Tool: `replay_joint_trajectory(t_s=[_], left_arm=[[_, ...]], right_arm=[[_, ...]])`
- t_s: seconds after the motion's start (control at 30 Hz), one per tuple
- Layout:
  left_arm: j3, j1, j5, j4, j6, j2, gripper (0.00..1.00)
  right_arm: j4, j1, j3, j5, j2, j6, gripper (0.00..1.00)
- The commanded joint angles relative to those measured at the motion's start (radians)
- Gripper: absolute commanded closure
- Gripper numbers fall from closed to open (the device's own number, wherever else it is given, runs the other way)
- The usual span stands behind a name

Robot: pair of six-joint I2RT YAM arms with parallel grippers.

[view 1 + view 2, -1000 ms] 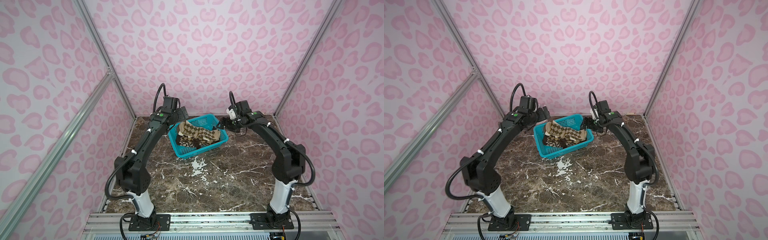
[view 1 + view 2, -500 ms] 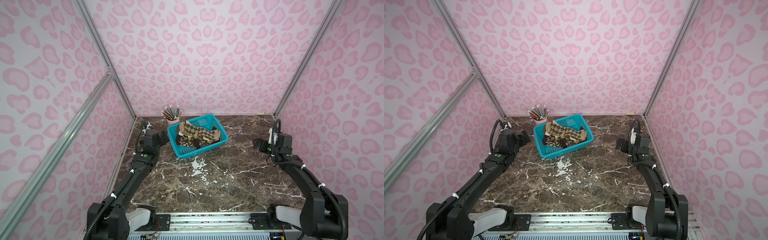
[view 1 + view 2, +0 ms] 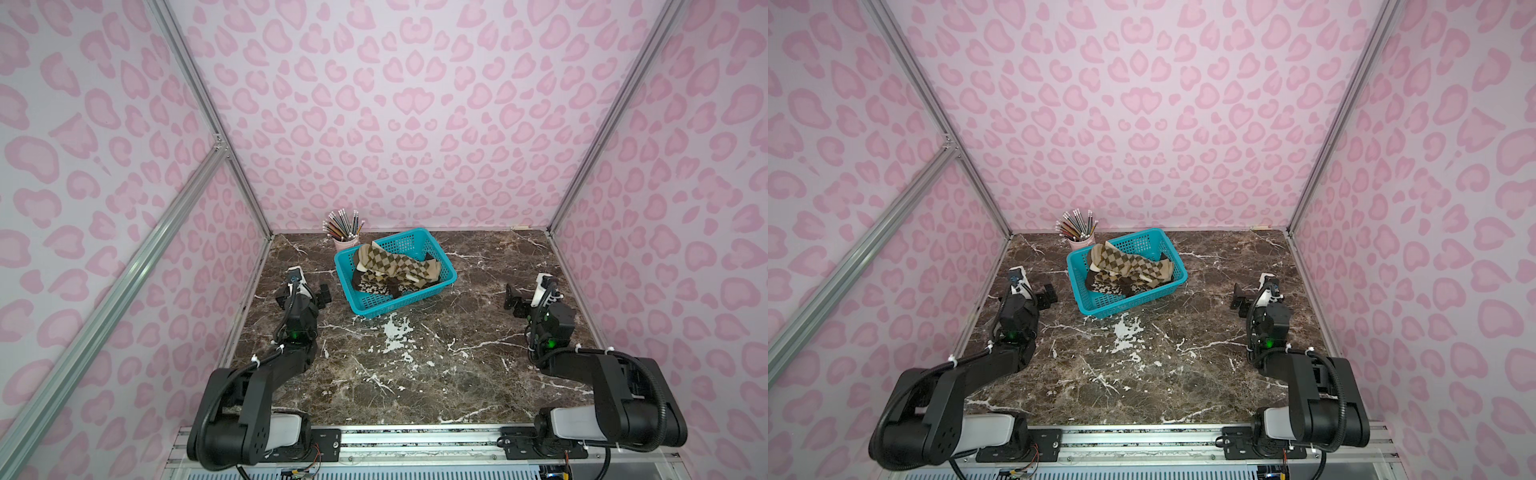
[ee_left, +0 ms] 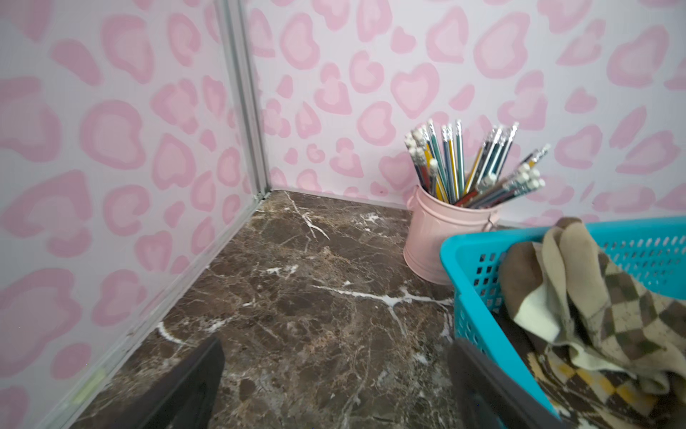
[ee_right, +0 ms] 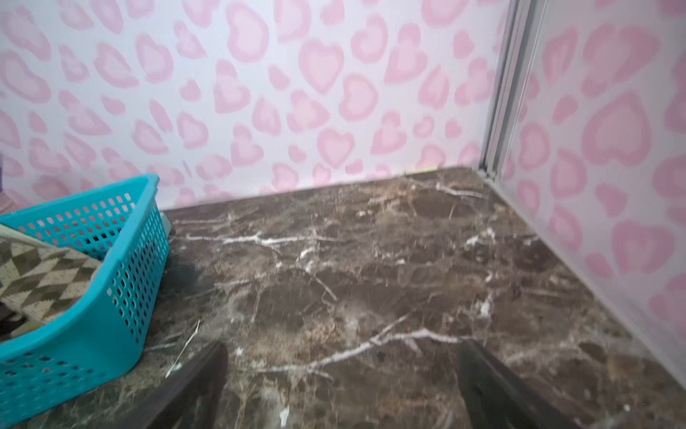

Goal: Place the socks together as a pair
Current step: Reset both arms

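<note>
In both top views we see the socks [image 3: 392, 268] heaped inside a teal basket [image 3: 399, 302] toward the back of the dark marble counter [image 3: 415, 365]. An olive-and-beige diamond-check sock lies on top of the heap, with darker patterned ones under it. A pink pencil cup [image 3: 348, 240] stands just beside the basket's back left corner. The left claw [image 3: 303, 293] sits low over the counter to the left of the basket, near it but apart, its jaws spread with nothing between them. The right claw [image 3: 1256, 297] is well apart from the basket on the right side, and it too looks spread and empty.

From the left wrist, we see two dark fingers [image 4: 196, 382] set wide apart with bare counter between them. One finger overlaps the basket's near wall in the picture, and we cannot tell whether they touch. The socks fill the basket, a brown-and-cream end lying up against the rim, and the pencil cup stands behind the corner.

From the right wrist, slightly blurred, we see the fingers [image 5: 200, 386] spread over bare counter. The basket is off to one side, with a diamond-check sock showing inside.
</note>
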Motion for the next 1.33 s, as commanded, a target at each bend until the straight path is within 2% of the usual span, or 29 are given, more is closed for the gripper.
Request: replay_joint_trajectory(t_s=[0.0, 0.07, 0.1, 0.13, 0.23, 0.27, 0.33, 0.4, 0.47, 0.57, 0.6, 0.63, 0.67, 0.7, 0.77, 0.83, 0.93, 1.0, 1.3], left_arm=[[-0.023, 0.044, 0.173, 0.243, 0.036, 0.038, 0.03], [-0.092, 0.062, 0.207, 0.405, 0.026, 0.075, 0.03], [-0.077, 0.062, 0.211, 0.347, 0.033, 0.064, 0.03], [-0.076, 0.061, 0.216, 0.363, 0.033, 0.068, 0.03], [-0.079, 0.061, 0.217, 0.369, 0.034, 0.072, 0.03], [-0.075, 0.061, 0.214, 0.352, 0.035, 0.066, 0.03], [-0.076, 0.061, 0.214, 0.361, 0.036, 0.069, 0.03], [-0.077, 0.061, 0.213, 0.361, 0.035, 0.069, 0.03], [-0.078, 0.061, 0.214, 0.359, 0.036, 0.067, 0.03], [-0.078, 0.060, 0.212, 0.358, 0.036, 0.064, 0.03], [-0.077, 0.060, 0.212, 0.359, 0.036, 0.067, 0.03], [-0.077, 0.060, 0.211, 0.359, 0.036, 0.065, 0.03], [-0.077, 0.059, 0.210, 0.357, 0.036, 0.066, 0.03], [-0.077, 0.058, 0.211, 0.359, 0.037, 0.068, 0.03], [-0.077, 0.059, 0.211, 0.360, 0.037, 0.067, 0.03], [-0.079, 0.058, 0.211, 0.358, 0.036, 0.066, 0.03], [-0.079, 0.058, 0.211, 0.360, 0.036, 0.066, 0.03], [-0.078, 0.058, 0.211, 0.360, 0.037, 0.066, 0.03], [-0.079, 0.058, 0.211, 0.359, 0.036, 0.065, 0.03]], right_arm=[[0.278, 0.000, 0.022, 0.005, 0.098, 0.001, 0.01], [0.302, 0.012, 0.033, 0.010, 0.143, 0.015, 0.01], [0.284, 0.030, 0.029, 0.034, 0.125, 0.018, 0.02], [0.228, 0.052, 0.028, 0.076, 0.074, 0.014, 0.02], [-0.211, 0.170, 0.087, 0.155, -0.146, -0.194, 0.01], [-0.235, 0.188, 0.060, 0.174, -0.182, -0.218, 0.01], [-0.187, 0.182, -0.035, 0.214, -0.221, -0.157, 0.01], [-0.020, 0.167, -0.137, 0.236, -0.204, -0.135, 0.01], [0.209, 0.143, -0.166, 0.207, -0.080, -0.108, 0.00], [0.255, 0.130, -0.084, 0.182, 0.120, -0.112, 0.00], [0.129, 0.118, -0.072, 0.172, 0.069, -0.095, 0.00], [0.096, 0.099, -0.061, 0.190, 0.056, -0.059, 0.00], [0.227, 0.082, -0.090, 0.159, 0.097, -0.053, 0.00], [0.233, 0.082, -0.097, 0.164, 0.103, -0.049, 0.00], [0.105, 0.082, -0.065, 0.163, 0.057, -0.049, 0.00], [0.209, 0.091, -0.085, 0.155, 0.094, -0.074, 0.00], [0.153, 0.100, -0.068, 0.166, 0.081, -0.078, 0.00], [0.204, 0.101, -0.081, 0.165, 0.096, -0.081, 0.00], [0.198, 0.096, -0.083, 0.153, 0.092, -0.077, 0.00]])
